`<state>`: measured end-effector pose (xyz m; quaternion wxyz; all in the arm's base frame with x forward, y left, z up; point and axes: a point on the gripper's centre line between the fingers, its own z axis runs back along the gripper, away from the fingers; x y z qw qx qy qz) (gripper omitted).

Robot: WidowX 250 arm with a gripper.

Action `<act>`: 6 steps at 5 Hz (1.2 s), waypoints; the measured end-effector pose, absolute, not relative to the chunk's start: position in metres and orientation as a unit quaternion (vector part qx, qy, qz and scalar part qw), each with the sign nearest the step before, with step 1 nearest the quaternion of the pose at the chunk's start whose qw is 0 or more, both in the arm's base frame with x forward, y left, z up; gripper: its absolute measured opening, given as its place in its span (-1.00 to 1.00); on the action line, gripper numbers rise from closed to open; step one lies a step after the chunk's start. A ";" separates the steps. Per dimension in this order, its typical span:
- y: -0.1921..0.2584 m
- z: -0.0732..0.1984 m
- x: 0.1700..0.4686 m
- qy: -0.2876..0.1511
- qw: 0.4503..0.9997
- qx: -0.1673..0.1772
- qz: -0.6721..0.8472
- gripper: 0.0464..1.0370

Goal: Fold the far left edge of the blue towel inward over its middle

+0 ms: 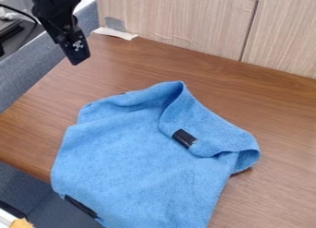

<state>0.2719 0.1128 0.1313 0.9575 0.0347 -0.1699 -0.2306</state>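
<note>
The black gripper (pixel 75 58) hangs at the upper left, above the far left part of the wooden table, apart from the cloth and nearest to its upper left side. A blue cloth (pixel 136 153) lies rumpled over the middle and lower left of the table. Its upper right part is folded over, with a curled edge at the right and a raised fold at the top. One black patch (pixel 185 138) is on the folded part, and another black strip (pixel 81 207) is at the lower left edge.
The wooden table (pixel 277 111) meets a pale wood panel (pixel 179 19) at the back. White tape (pixel 115 33) is by the panel's left end. A grey fabric partition (pixel 27 70) runs along the left. An orange-yellow object (pixel 21 223) shows at the bottom left corner.
</note>
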 end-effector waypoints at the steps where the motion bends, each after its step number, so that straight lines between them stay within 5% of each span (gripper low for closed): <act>1: 0.110 0.122 0.270 -0.161 0.959 0.022 -0.230 0.93; 3: 0.104 0.076 0.264 -0.167 0.963 -0.029 -0.208 0.93; 6: 0.113 0.024 0.262 -0.091 0.979 -0.007 -0.183 0.93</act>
